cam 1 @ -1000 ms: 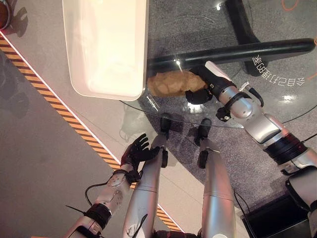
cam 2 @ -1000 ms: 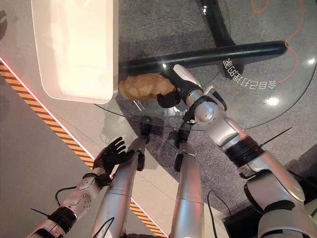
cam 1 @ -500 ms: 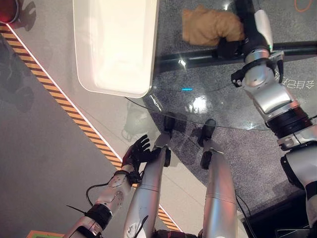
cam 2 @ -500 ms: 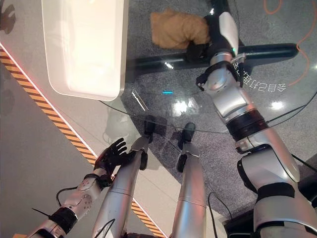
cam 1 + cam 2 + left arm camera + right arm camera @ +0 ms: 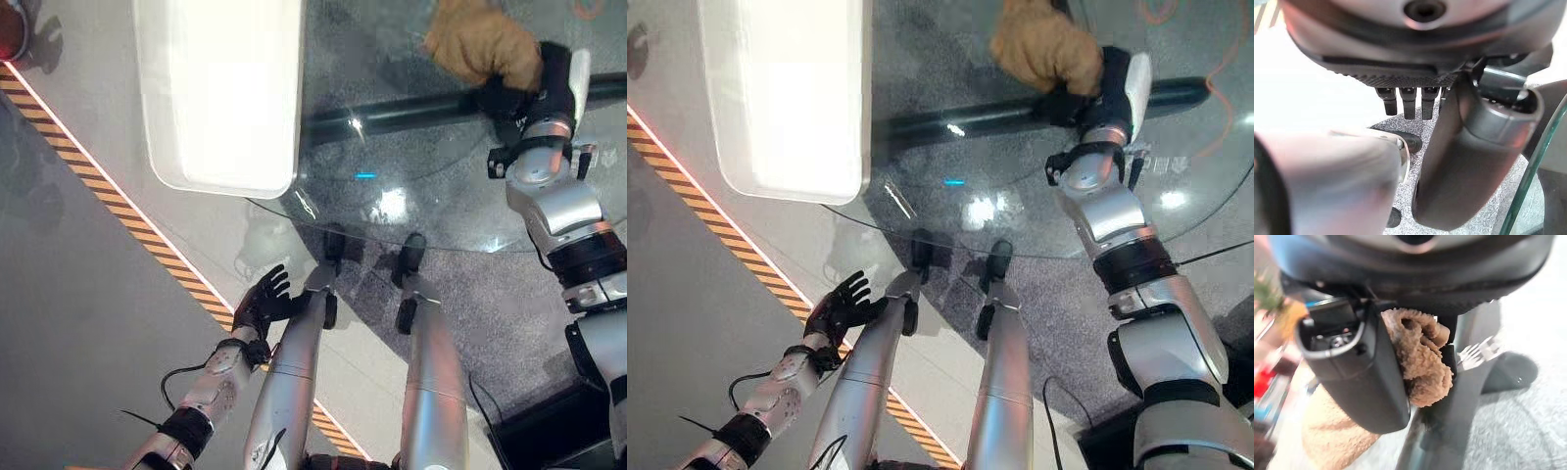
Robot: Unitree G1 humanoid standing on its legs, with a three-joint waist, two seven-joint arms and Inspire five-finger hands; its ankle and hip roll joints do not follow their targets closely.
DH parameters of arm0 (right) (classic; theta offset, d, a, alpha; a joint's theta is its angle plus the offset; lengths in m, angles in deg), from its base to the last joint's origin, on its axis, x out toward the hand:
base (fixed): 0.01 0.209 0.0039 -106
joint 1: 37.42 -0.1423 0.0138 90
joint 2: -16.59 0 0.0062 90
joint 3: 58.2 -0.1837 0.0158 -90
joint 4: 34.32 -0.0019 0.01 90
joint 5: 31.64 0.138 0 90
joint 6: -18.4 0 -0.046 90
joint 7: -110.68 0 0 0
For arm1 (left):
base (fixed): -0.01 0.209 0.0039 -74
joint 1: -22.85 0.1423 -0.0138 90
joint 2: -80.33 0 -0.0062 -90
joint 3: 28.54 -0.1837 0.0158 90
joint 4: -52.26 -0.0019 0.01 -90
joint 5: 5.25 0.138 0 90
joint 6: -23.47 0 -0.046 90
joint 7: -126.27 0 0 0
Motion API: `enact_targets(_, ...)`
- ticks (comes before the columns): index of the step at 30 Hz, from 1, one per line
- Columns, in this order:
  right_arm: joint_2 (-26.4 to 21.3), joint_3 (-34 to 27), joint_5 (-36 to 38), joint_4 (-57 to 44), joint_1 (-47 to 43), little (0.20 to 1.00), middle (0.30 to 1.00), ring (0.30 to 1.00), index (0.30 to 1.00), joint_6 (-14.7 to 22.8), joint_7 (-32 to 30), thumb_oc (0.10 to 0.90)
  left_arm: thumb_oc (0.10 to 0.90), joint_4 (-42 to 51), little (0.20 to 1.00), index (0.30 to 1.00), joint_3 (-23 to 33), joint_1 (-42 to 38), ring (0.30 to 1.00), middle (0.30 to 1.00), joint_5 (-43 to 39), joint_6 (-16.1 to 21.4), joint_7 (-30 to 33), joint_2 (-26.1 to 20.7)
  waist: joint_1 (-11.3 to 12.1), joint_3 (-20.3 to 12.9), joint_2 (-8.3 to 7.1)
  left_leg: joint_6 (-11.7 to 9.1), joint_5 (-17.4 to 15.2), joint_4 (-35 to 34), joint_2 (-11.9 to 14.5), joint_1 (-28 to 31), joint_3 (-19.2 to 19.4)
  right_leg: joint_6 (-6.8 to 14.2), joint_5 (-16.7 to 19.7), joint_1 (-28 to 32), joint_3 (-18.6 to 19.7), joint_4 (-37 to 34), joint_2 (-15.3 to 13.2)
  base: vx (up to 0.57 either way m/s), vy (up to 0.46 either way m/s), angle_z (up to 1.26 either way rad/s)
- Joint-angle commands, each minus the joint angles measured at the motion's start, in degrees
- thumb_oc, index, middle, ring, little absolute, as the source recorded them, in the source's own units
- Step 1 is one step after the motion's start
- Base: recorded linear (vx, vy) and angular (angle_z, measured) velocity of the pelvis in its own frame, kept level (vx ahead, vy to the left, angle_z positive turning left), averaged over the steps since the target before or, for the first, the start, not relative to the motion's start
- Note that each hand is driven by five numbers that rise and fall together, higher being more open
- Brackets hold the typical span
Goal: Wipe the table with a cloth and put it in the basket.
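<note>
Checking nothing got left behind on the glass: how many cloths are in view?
1. The tan cloth is bunched in the right hand, on the far part of the glass table, right of the white basket. None elsewhere.

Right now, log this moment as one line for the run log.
right robot hand: shut on cloth, on glass table | left robot hand: open, idle below table edge | white basket: no cloth inside

Overhead light striking glass table (image 5: pixel 460 211), producing bright specular spots near its front edge. White basket (image 5: pixel 220 88) glaring, interior detail washing out. Soft shadows falling on floor (image 5: pixel 69 323). Right wrist view blurring along one side; cloth (image 5: pixel 1418 357) staying in focus. Left wrist view overexposing behind left hand (image 5: pixel 1469 147).
</note>
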Motion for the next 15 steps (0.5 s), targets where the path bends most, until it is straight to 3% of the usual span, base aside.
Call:
enact_targets(1, -10.0, -3.7, 2.3, -3.8, 6.3, 0.2, 0.3, 0.3, 0.3, 0.7, -6.8, 0.1, 0.8, 2.1, 0.9, 0.9, 0.2, 6.7, 0.9, 0.9, -0.8, 1.5, 0.6, 1.1, -1.5, -1.1, 3.04, 0.2, -7.4, 0.3, -2.0, 4.2, -0.5, 0.4, 0.2, 1.7, -2.3, -2.7, 4.3, -0.05, -0.03, -0.08)
enact_targets(3, -10.4, -5.4, 3.1, -4.6, 7.6, 0.2, 0.3, 0.3, 0.3, 1.2, -7.5, 0.1, 0.8, 2.0, 0.9, 0.9, 1.0, 5.7, 0.9, 0.9, -0.6, 1.6, 0.5, 1.1, -1.9, -1.1, 2.76, 0.5, -5.7, -0.3, -2.0, 2.4, 0.0, 0.1, 1.9, 0.0, -2.5, -3.6, 4.2, -0.03, -0.031, -0.09)
enact_targets(4, -10.1, -6.8, 3.9, -5.3, 10.9, 0.2, 0.3, 0.3, 0.3, 1.6, -8.3, 0.1, 0.8, 2.2, 0.9, 0.9, 0.9, 6.8, 0.9, 0.9, -0.6, 1.7, 0.8, 1.2, -2.2, -1.1, 2.77, 0.2, -7.4, 0.1, -1.8, 4.3, -0.2, 0.5, 0.3, 1.6, -2.0, -2.9, 4.5, 0.04, -0.035, -0.12)
enact_targets(8, -9.6, -10.1, 4.8, -6.5, 15.7, 0.2, 0.3, 0.3, 0.3, 3.8, -9.3, 0.1, 0.8, 2.4, 0.9, 0.9, 1.9, 6.9, 0.9, 0.9, -1.1, 2.6, 1.3, 1.1, -3.0, -1.1, 2.57, 0.2, -7.5, -0.1, -1.7, 4.7, 0.1, 0.6, 0.5, 1.9, -1.7, -3.3, 4.6, -0.01, -0.038, -0.08)
enact_targets(9, -9.4, -11.1, 4.5, -7.5, 16.2, 0.2, 0.3, 0.3, 0.3, 4.4, -9.2, 0.1, 0.8, 2.6, 0.9, 0.9, 2.7, 5.7, 0.9, 0.9, -1.1, 3.1, 1.7, 1.0, -3.3, -1.1, 2.36, 0.4, -5.8, -0.6, -1.7, 2.8, 0.6, 0.3, 2.2, 0.2, -1.8, -4.2, 4.5, -0.01, -0.027, -0.1)
enact_targets(10, -9.0, -11.0, 4.4, -7.7, 17.6, 0.2, 0.3, 0.3, 0.3, 4.7, -9.1, 0.1, 0.8, 2.6, 0.9, 0.9, 2.4, 6.6, 0.9, 0.9, -1.2, 3.4, 1.9, 1.1, -3.3, -1.1, 2.46, 0.2, -7.4, -0.3, -1.7, 4.8, 0.2, 0.7, 0.6, 2.0, -1.4, -3.6, 4.8, -0.01, -0.02, -0.1)
enact_targets(12, -8.4, -11.8, 4.2, -9.5, 19.3, 0.2, 0.3, 0.3, 0.3, 5.3, -9.2, 0.1, 0.8, 3.3, 0.9, 0.9, 3.2, 6.6, 0.9, 0.9, -1.9, 5.7, 2.9, 1.3, -3.6, -1.1, 2.43, 0.2, -7.4, -0.3, -1.6, 5.0, 0.3, 0.6, 0.6, 2.1, -1.2, -3.6, 4.9, -0.01, -0.01, -0.08)
enact_targets(13, -8.1, -12.5, 4.1, -10.7, 19.5, 0.2, 0.3, 0.3, 0.3, 5.9, -9.1, 0.1, 0.8, 4.2, 0.9, 0.9, 4.4, 5.7, 0.9, 0.9, -2.7, 7.2, 3.6, 1.4, -3.8, -1.1, 2.3, 0.4, -5.7, -0.7, -1.7, 3.2, 0.8, 0.2, 2.2, 0.4, -1.4, -4.3, 4.8, 0.0, -0.004, -0.07)
enact_targets(15, -6.9, -13.0, 3.9, -12.9, 22.3, 0.2, 0.3, 0.3, 0.3, 7.0, -8.8, 0.1, 0.8, 6.2, 0.9, 0.9, 5.5, 6.9, 0.9, 0.9, -3.5, 9.7, 5.0, 1.6, -3.8, -1.1, 2.35, 0.1, -7.4, -0.5, -1.6, 5.5, 0.5, 0.5, 0.2, 2.5, -1.1, -3.6, 5.1, -0.01, -0.012, -0.05)
